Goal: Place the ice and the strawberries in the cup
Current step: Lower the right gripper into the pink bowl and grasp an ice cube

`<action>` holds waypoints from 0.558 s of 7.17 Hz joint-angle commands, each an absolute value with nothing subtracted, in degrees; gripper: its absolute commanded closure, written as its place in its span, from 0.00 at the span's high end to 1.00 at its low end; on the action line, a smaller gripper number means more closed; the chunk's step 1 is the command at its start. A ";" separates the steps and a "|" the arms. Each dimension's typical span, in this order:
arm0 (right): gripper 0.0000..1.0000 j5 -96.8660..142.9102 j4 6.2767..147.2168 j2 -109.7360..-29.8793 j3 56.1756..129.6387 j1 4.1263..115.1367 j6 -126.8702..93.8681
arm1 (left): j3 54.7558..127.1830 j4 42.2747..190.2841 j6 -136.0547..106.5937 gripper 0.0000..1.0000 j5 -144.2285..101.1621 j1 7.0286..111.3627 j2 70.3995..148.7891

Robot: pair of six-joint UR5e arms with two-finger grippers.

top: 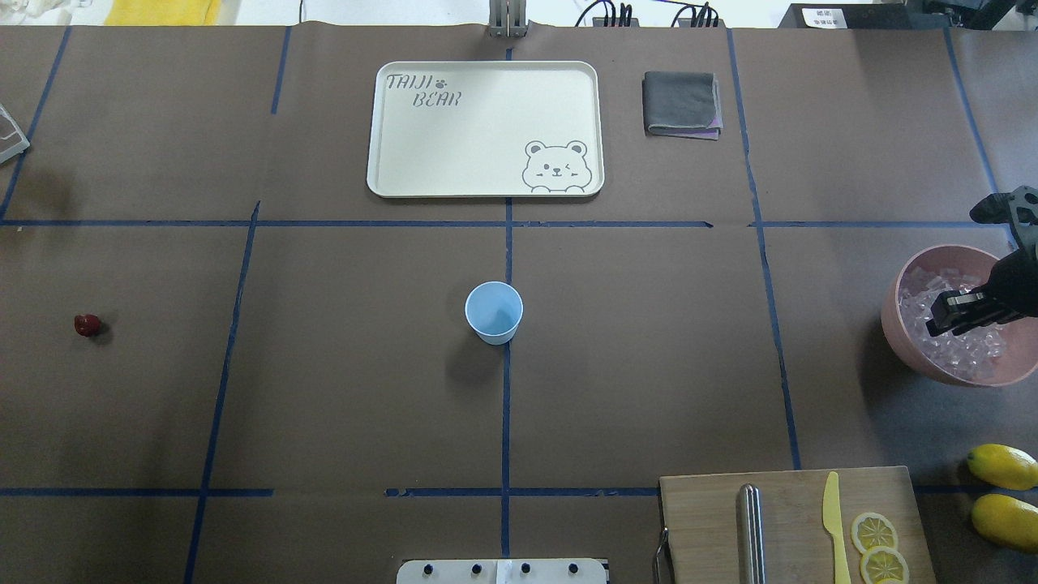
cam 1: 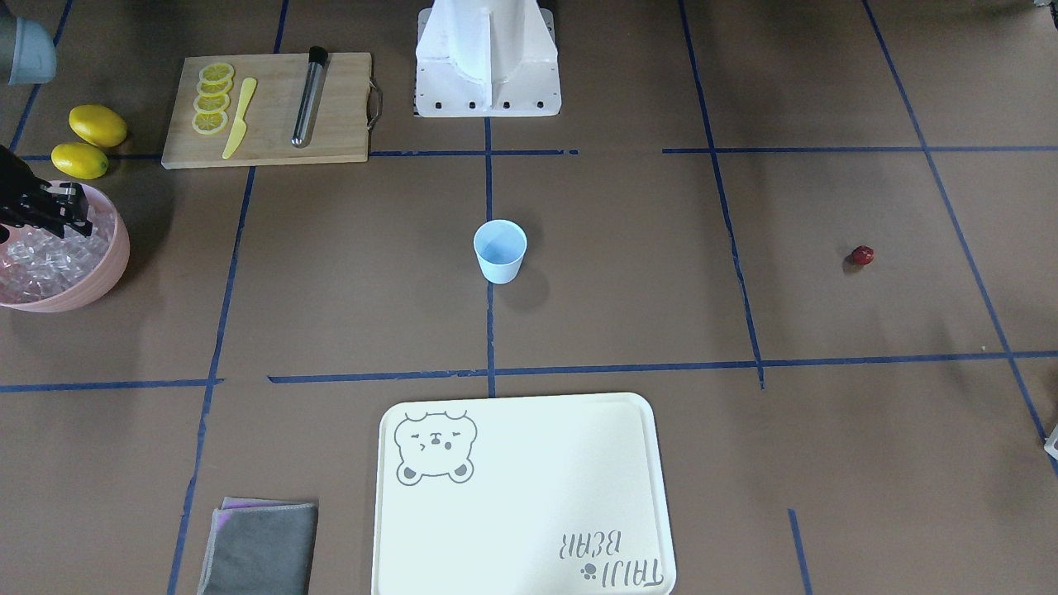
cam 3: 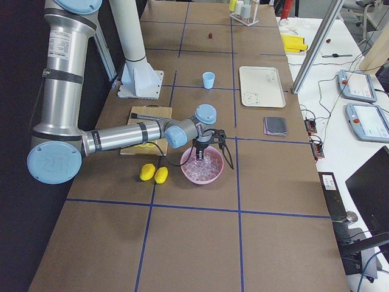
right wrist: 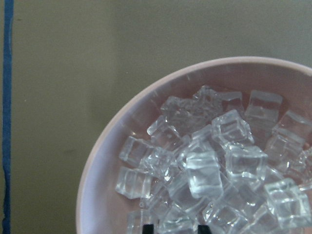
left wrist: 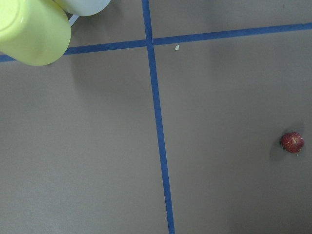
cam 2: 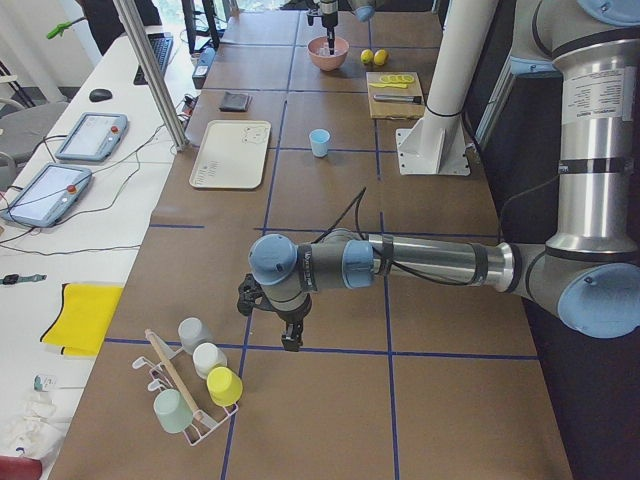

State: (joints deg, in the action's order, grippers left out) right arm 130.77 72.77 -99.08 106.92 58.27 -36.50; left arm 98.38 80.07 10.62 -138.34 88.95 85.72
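Ice (right wrist: 214,161) fills the pink bowl (right wrist: 105,161), right gripper (top: 941,315) hanging over it, fingers (right wrist: 147,228) spread; left gripper (cam 2: 290,338) is off near the strawberry (left wrist: 292,142), can't tell its grip.

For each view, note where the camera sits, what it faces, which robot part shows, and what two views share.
Front-facing: across the table, facing the base; right gripper at ice.
Overhead: behind the robot, above the cup; right gripper.
Exterior left: left end; left arm near.
Exterior right: right end; right arm at pink bowl.
Left wrist: down at strawberry; no body.
Right wrist: down into ice; fingertips.
Shared: cup, in front-facing and overhead.
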 commanded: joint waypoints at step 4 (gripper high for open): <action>0.00 131.22 73.65 -101.25 119.58 60.89 -42.87 | 99.23 79.98 10.55 1.00 -141.91 89.03 85.52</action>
